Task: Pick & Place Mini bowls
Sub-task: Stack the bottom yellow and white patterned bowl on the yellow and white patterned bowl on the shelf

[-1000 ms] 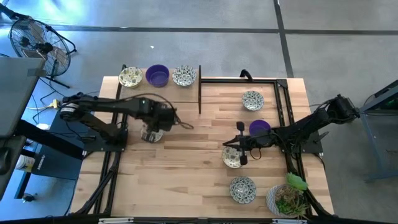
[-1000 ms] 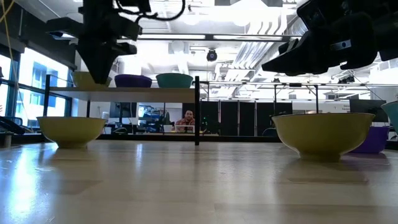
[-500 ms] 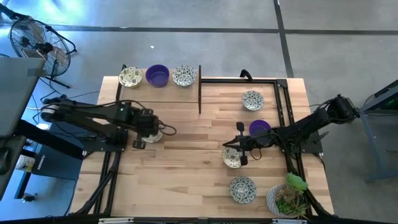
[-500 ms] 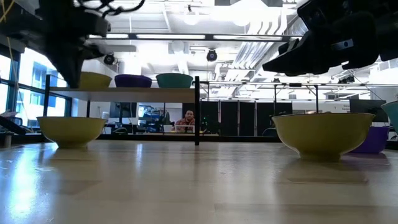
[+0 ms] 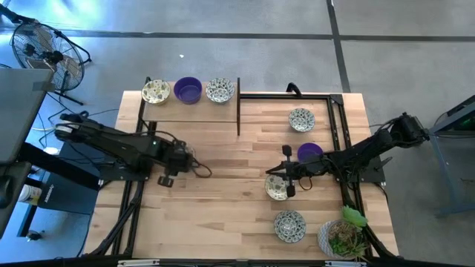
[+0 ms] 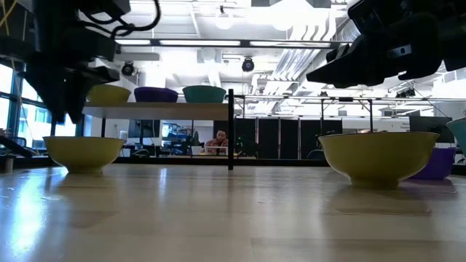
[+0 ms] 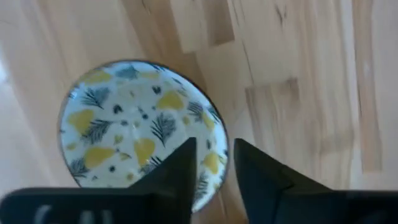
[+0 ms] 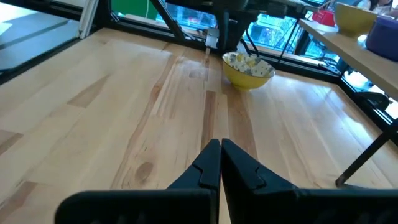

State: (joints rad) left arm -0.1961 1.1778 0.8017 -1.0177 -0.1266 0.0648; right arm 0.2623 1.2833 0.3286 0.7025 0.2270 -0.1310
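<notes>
Under the left gripper [image 7: 211, 171], seen through its wrist camera, a yellow-and-grey leaf-patterned mini bowl [image 7: 140, 127] sits on the wooden table [image 7: 292, 74]; the two dark fingers stand slightly apart over the bowl's rim, holding nothing, and no writing or label can be read anywhere. From above, this gripper [image 5: 176, 162] hangs at the table's left side. Near the middle right, the right gripper [image 5: 285, 172] has its fingers pressed together, empty, just above a cream patterned bowl [image 5: 276, 187], with a purple bowl [image 5: 310, 152] beside it. Farther back, three bowls [image 5: 188, 90] line a raised shelf [image 5: 194, 110], and another patterned bowl [image 5: 300, 119] rests at the far right.
</notes>
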